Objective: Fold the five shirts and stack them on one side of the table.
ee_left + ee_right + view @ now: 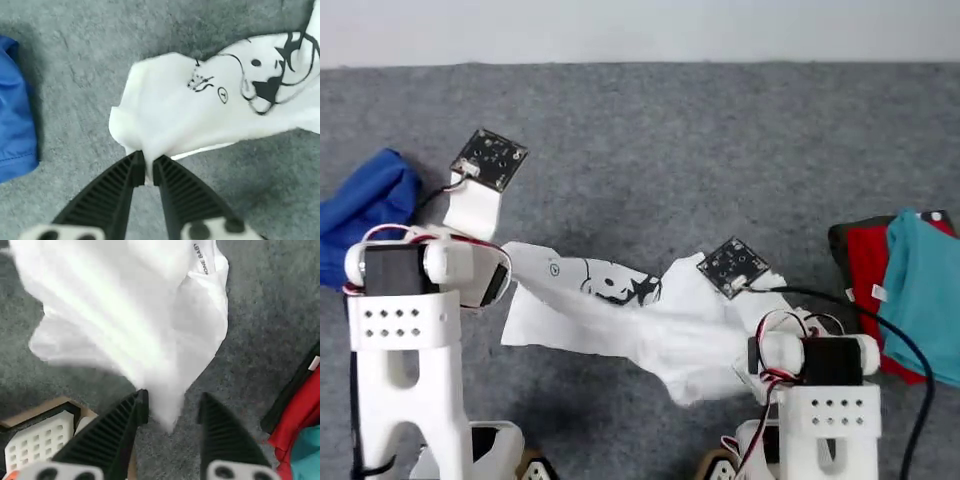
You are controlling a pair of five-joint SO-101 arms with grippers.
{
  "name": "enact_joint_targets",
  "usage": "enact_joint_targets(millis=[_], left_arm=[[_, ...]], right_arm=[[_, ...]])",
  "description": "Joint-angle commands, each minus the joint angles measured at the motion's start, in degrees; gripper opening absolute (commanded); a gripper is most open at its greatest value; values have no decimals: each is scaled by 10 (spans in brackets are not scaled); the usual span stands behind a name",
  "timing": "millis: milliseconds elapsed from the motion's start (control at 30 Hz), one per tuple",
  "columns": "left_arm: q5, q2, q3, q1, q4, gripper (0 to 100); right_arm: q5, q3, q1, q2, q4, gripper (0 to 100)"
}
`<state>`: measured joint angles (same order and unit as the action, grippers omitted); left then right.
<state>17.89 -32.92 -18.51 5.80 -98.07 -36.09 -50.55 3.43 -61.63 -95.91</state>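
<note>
Centrally on the grey bench [670, 140] lies a white shirt [620, 320] with a black line drawing printed on it, spread out and crumpled between the two arms. One end reaches towards the left arm and the other bunches up by the right arm.

The left hand [148, 162] is clamped on the shirt. Its two ribbed fingers are pressed together on a folded edge of the white cloth [200, 110], near the printed end. From there the cloth runs away over the bench, with the drawing facing up.

The right hand [172, 402] stands apart, with a clear gap between its fingers. A drooping point of the white shirt [125, 305] hangs down into that gap. It lies close against one finger [135, 415] and is free of the other, so the cloth is not pinched. A small neck label shows at the upper edge of this bunch.

A blue shirt [365, 205] sits in a heap at the bench edge beside the left arm, apart from the white one. It also appears at the side of the left wrist view [15, 120].

At the opposite edge, beside the right arm, three garments lie piled together. A teal shirt [925, 290] is on top, over a red shirt [868, 280], and a black one [840, 245] shows beneath them at the rim. The right wrist view catches the red [297, 412] and teal [307, 452] corner of this pile, near the white shirt but not touching it.
</note>
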Motion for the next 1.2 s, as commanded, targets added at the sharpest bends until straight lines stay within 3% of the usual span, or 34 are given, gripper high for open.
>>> enact_joint_targets(millis=[0,133,433,733,933,1167], left_arm=[[0,-13,-17,-4,20,13],[0,-13,-51,-22,41,13],[0,-12,-77,-133,66,13],[0,-12,-77,-134,66,13],[0,-12,-78,-134,66,13],[0,-12,-78,-134,66,13]], right_arm=[[-11,-4,10,-5,-1,201],[-13,-7,33,-3,0,202],[-11,-95,99,15,79,204],[-19,-95,174,192,118,202],[-34,-85,215,215,100,201],[-135,-101,223,222,80,136]])
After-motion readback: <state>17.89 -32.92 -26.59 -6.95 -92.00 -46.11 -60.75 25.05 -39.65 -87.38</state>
